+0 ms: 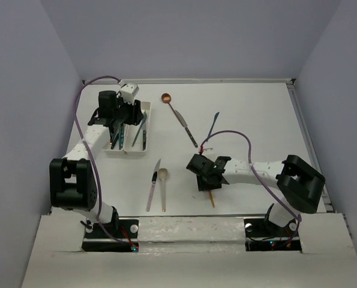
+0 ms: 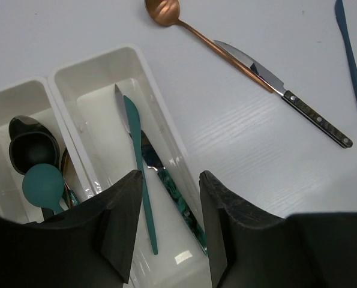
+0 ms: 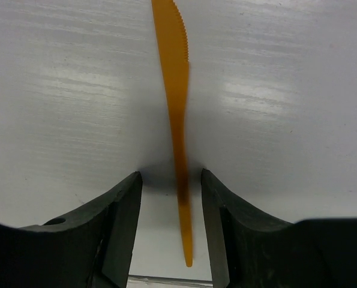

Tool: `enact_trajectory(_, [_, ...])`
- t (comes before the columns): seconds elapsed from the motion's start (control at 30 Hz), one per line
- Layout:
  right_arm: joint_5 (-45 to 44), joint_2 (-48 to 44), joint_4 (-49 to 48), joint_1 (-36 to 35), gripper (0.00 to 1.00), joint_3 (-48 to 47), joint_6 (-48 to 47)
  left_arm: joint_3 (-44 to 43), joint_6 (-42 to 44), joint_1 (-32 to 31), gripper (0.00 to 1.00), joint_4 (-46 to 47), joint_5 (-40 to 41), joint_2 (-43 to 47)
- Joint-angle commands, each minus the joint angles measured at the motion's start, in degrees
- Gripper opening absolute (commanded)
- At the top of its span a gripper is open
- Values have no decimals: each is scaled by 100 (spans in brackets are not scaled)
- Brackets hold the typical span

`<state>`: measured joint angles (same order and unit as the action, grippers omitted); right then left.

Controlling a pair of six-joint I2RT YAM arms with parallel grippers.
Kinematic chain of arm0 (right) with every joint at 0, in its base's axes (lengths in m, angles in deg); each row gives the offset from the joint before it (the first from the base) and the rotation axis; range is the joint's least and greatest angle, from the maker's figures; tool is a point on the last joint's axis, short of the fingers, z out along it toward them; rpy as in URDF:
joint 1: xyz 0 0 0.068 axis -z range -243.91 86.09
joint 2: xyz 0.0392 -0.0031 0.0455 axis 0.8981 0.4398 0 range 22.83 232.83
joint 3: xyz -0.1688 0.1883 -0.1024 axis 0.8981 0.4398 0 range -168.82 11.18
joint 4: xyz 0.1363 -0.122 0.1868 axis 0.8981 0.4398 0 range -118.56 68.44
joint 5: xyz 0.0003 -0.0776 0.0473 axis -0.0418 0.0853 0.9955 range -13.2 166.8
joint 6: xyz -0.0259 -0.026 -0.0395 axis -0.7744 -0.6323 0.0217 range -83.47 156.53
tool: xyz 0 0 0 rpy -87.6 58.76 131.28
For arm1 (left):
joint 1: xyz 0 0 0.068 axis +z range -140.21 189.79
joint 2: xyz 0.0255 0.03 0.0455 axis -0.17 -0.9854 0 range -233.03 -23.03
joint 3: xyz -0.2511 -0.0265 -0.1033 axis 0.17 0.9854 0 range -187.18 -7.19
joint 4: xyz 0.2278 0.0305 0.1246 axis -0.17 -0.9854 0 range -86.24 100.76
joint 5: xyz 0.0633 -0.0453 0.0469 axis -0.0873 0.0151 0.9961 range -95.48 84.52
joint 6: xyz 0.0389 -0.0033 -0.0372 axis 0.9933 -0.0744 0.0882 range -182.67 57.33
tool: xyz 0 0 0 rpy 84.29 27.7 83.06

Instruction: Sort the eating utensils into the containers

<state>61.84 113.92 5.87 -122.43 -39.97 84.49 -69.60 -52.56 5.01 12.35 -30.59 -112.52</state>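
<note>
A white table (image 1: 256, 108) between pale grey walls carries everything. We see the right gripper (image 3: 170, 201) low over it, jaws apart, straddling the handle of an orange knife (image 3: 175, 90) that lies flat between them with a gap on either side. Whether the fingertips touch the table we cannot tell. The left gripper (image 2: 169, 216) hangs with jaws apart and nothing between them over the far end of the right-hand tray (image 2: 164, 120), which holds a teal knife (image 2: 136, 156) and what looks like a knife with a marbled green handle (image 2: 178, 201). The left-hand tray (image 2: 16, 91), touching it, holds a black spoon (image 2: 25, 141) and a teal spoon (image 2: 42, 183). Out on the table lie a copper spoon (image 2: 166, 11), its handle end against a dark-handled knife (image 2: 298, 105), and a blue knife (image 2: 349, 54). Nearer the bases a silver knife (image 1: 152, 186) lies just beside a beige spoon (image 1: 163, 177).
</note>
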Motion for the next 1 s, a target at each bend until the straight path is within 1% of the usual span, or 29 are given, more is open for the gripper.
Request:
enact_trajectory(0.0, [563, 330, 494, -203, 49, 18, 538, 448, 70, 56, 55, -79, -241, 782])
enact_trajectory(0.1, [705, 313, 503, -379, 49, 255, 810, 739, 140, 100, 57, -150, -249, 1275])
enact_trajectory(0.2, [723, 225, 442, -502, 46, 544, 1039, 967, 263, 117, 60, -325, -162, 1775])
enact_trajectory(0.27, [758, 173, 275, -555, 37, 677, 1083, 1055, 316, 126, 61, -387, -22, 2014])
enact_trajectory(0.3, [749, 164, 205, -555, 26, 782, 1118, 1125, 368, 126, 63, -413, 31, 2197])
enact_trajectory(0.43, [539, 155, 28, -555, 0, 888, 1241, 1179, 457, 144, 63, -606, 129, 2489])
enact_trajectory(0.6, [-216, -12, -191, -608, 0, 774, 1066, 1144, 483, 144, 63, -853, -56, 2656])
enact_trajectory(0.63, [-731, -160, -192, -747, 0, 713, 1066, 1144, 475, 144, 63, -879, -100, 2656])
enact_trajectory(0.67, [-1041, -257, -200, -801, 0, 608, 1066, 1135, 474, 144, 63, -897, -170, 2665])
enact_trajectory(0.7, [-1688, -467, -253, -853, 0, 581, 1075, 1135, 466, 144, 63, -905, -205, 2665])
enact_trajectory(0.73, [-1694, -469, -314, -854, 0, 554, 1057, 1135, 466, 144, 63, -906, -249, 2656])
enact_trajectory(0.77, [-2208, -669, -402, -854, 0, 537, 1005, 1144, 457, 144, 63, -914, -276, 2648])
enact_trajectory(0.83, [-2833, -820, -718, -854, 0, 440, 733, 1152, 413, 144, 63, -932, -390, 2630])
enact_trajectory(0.93, [-3371, -1048, -1140, -854, 0, 221, 346, 1161, 343, 144, 63, -993, -696, 2709])
enact_trajectory(0.97, [-3425, -1049, -1367, -854, 0, 211, 188, 1170, 334, 144, 63, -993, -767, 2761])
